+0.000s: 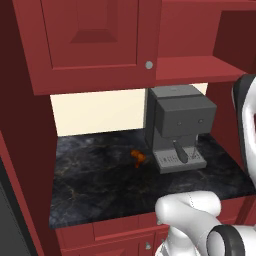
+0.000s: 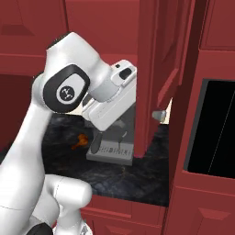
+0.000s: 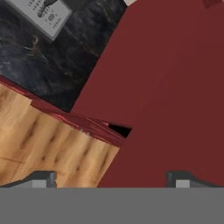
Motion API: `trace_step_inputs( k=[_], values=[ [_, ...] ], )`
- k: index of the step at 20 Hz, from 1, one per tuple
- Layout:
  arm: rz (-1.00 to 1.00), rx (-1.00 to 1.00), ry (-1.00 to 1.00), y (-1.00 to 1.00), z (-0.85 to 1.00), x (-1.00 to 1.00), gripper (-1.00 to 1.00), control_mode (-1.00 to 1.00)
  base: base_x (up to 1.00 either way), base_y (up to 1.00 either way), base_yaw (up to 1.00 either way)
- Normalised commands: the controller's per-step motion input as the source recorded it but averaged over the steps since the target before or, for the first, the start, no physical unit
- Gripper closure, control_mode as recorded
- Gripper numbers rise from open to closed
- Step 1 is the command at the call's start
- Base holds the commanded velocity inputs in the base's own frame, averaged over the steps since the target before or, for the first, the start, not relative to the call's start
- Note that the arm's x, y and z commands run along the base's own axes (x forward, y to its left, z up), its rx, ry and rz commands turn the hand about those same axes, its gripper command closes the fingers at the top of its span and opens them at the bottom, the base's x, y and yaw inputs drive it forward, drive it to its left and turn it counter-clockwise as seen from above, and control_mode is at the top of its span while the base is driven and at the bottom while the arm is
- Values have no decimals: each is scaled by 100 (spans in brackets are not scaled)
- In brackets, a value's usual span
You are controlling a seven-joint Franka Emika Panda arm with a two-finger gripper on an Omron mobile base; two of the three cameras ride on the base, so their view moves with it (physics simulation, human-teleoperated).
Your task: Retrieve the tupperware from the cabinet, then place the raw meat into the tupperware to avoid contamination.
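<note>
Lumpy orange-brown raw meat (image 1: 137, 157) on veined dark marble counter (image 1: 100, 185) beside boxy grey machine (image 1: 177, 127); gripper (image 3: 111, 179) fingers wide apart.

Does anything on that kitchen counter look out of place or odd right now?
Yes: the raw meat lies bare on the dark marble counter, just left of the grey coffee machine, not in any container. Nothing looks spilled or broken.

The raw meat (image 1: 137, 157) lies on the dark marble counter (image 1: 95, 185), just beside the grey machine (image 1: 177, 127). Above hangs the cabinet (image 1: 95, 40), its left door closed.
</note>
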Motion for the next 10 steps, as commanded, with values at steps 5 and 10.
trace_step_inputs(
  k=[5,10],
  values=[
    [5,1,-1,-37,-10,15,-100,-100,0,0,0],
    [2,0,-1,14,-9,3,-100,-100,0,0,0]
  ],
)
